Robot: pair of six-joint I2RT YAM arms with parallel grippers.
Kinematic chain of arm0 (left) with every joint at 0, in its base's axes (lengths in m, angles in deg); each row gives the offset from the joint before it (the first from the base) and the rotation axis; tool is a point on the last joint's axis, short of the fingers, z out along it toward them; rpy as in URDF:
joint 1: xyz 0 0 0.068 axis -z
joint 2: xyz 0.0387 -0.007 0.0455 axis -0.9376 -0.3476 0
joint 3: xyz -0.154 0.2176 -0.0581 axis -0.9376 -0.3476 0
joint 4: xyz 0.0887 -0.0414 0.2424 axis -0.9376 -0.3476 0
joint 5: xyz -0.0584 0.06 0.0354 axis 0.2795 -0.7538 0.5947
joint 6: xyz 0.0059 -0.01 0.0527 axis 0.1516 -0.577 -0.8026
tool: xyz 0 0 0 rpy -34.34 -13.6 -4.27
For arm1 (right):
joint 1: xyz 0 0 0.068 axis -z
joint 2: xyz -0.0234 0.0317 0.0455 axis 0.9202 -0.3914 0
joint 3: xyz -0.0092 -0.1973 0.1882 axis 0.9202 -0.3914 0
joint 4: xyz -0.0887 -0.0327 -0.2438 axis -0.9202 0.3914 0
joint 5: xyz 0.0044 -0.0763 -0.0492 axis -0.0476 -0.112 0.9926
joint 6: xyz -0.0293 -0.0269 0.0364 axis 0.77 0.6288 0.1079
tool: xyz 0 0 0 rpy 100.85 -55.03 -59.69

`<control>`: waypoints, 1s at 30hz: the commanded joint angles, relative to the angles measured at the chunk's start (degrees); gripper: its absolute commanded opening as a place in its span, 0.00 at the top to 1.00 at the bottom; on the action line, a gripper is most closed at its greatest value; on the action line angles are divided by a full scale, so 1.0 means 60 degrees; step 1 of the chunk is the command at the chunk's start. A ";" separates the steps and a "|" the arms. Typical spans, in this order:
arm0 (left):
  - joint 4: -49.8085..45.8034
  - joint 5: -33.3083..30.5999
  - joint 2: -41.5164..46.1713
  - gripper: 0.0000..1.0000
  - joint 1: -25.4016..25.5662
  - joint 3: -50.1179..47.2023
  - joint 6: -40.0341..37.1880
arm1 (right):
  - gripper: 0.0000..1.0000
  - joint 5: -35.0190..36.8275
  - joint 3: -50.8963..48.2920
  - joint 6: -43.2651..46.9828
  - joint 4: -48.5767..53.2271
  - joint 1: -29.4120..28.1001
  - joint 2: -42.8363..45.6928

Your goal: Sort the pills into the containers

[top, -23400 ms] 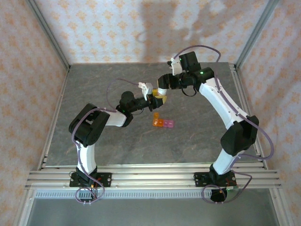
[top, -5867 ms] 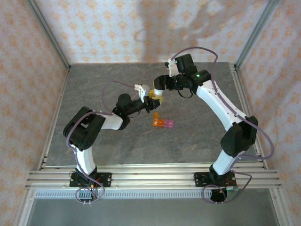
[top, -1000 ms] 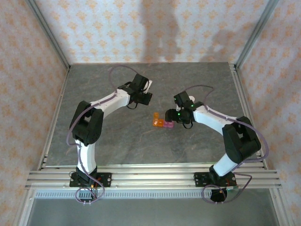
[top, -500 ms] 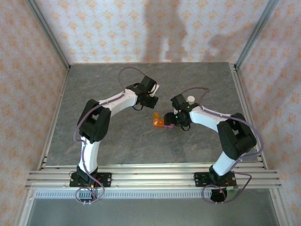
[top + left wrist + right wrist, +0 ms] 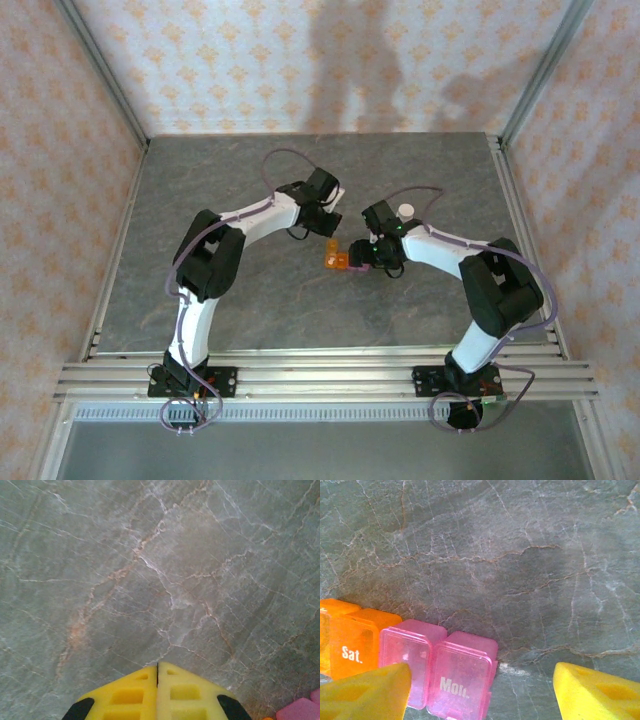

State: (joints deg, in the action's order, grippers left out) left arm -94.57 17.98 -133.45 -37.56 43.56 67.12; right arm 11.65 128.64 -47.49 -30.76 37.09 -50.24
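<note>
1. The containers lie flat on the table, near its middle, as one short strip of joined cells.
2. In the top view the orange end of the strip is on the left, and the other end is covered by the right gripper.
3. In the right wrist view, an orange cell carries the word "Sat." and a pink cell carries "Mon."; another pink cell sits between them.
4. The right gripper hangs low over the pink end. Its yellow fingers are wide apart and hold nothing. One finger overlaps the near edge of the strip, and the other is over bare table.
5. The left gripper has its two yellow fingers pressed together, with nothing between them. It points at bare table just beyond the orange end, and a pink corner shows at the lower right of its view.
6. A small white bottle stands upright behind the right arm, apart from the strip.
</note>
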 commanded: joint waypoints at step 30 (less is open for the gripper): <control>0.0927 0.0645 0.1829 1.00 0.0623 -0.2383 0.0669 | 0.27 0.0599 -0.0275 -0.0436 0.0071 -0.0046 -0.0415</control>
State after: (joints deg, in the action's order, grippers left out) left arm -91.18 21.39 -124.28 -34.59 30.60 69.83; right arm 11.62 128.35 -49.30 -31.87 37.09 -50.61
